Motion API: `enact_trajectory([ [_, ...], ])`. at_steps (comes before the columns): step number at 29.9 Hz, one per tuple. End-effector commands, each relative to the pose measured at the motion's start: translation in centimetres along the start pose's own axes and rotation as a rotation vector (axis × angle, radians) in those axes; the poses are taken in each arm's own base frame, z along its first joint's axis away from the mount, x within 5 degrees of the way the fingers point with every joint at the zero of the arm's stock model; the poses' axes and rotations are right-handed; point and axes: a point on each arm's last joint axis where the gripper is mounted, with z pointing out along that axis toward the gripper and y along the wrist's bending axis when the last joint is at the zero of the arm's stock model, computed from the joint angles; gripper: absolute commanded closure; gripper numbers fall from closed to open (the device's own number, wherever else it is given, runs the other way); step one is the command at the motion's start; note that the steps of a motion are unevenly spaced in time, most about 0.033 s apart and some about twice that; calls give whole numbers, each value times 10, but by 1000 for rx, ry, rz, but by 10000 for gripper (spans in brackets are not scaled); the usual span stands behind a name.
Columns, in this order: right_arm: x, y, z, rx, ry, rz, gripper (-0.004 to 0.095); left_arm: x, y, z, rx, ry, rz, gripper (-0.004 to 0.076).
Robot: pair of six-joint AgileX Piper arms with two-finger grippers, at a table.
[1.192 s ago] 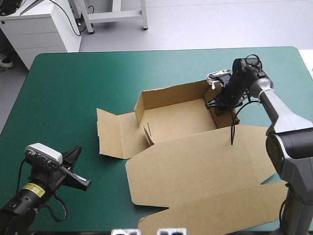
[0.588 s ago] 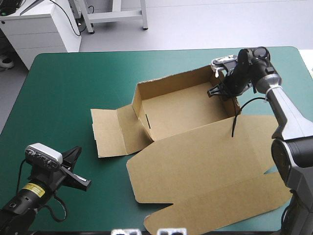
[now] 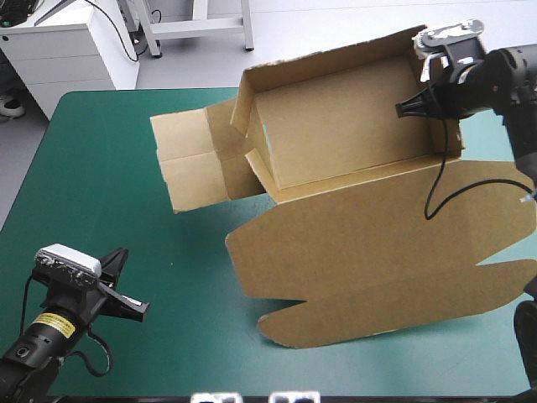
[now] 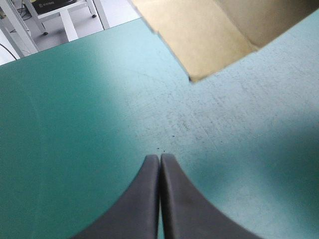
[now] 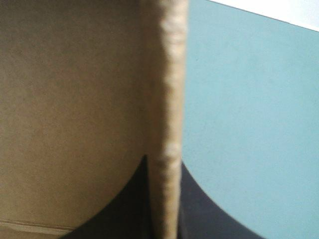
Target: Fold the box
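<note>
The brown box hangs lifted and tilted above the teal-green table, its tray walls raised and its wide lid panel sloping down toward the near side. A side flap sticks out on its left. My right gripper is shut on the box's right wall; in the right wrist view the wall's edge runs between the black fingers. My left gripper hovers above the table's near left, shut and empty. A corner of the box shows ahead of it.
The teal-green cover lies bare on the left, between the left gripper and the box. A white cabinet stands beyond the table's far left corner.
The right gripper has risen and moved toward the far right, carrying the box up off the table and tilting it. The left arm has hardly moved.
</note>
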Motion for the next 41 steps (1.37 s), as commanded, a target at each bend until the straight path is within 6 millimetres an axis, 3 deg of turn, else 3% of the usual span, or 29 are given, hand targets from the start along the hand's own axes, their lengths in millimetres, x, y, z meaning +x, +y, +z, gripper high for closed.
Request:
enact_trajectory([
  [1,3,-20,-54,65,-116,71,926,-16,3,-3,-18,-109,-13,733],
  [9,10,-32,-82,54,-178,136,928,-24,4,5,-27,-168,-33,732],
  [18,10,-29,-86,24,-190,116,928,-39,9,67,-34,-190,-140,732],
  [23,10,-28,-89,21,-197,113,928,-53,45,104,-168,-156,-293,732],
  [29,10,-28,-89,18,-198,111,927,-68,87,126,-293,-135,-337,726],
  [41,9,-23,-89,-26,-207,81,927,-76,102,189,-265,-76,-508,710],
])
